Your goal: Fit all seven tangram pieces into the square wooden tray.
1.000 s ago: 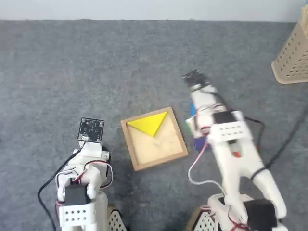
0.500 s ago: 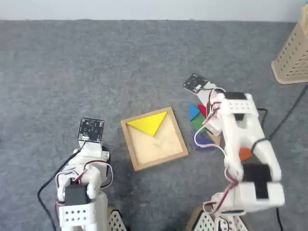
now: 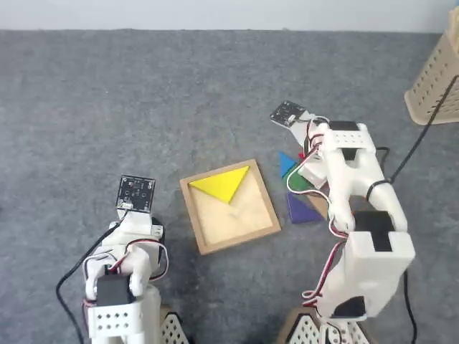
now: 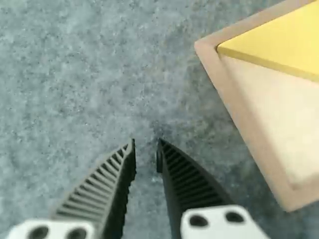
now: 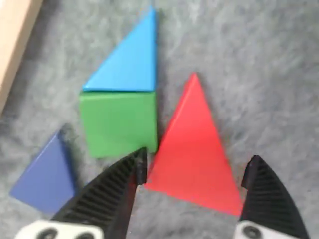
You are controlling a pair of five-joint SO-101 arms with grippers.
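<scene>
Red triangle (image 5: 192, 149) between wide-spread right fingers (image 5: 113, 193), apparently untouched, left fingers (image 4: 182, 185) narrowly apart over carpet (image 4: 75, 74)

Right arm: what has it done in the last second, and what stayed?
The right arm swung right and folded up, uncovering the blue triangle, green square and purple triangle; its gripper hangs open over the red triangle. The left arm, tray and yellow triangle stayed.

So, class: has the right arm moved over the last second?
Yes. In the high view, the right arm has swung to the right, away from the wooden tray.
</scene>
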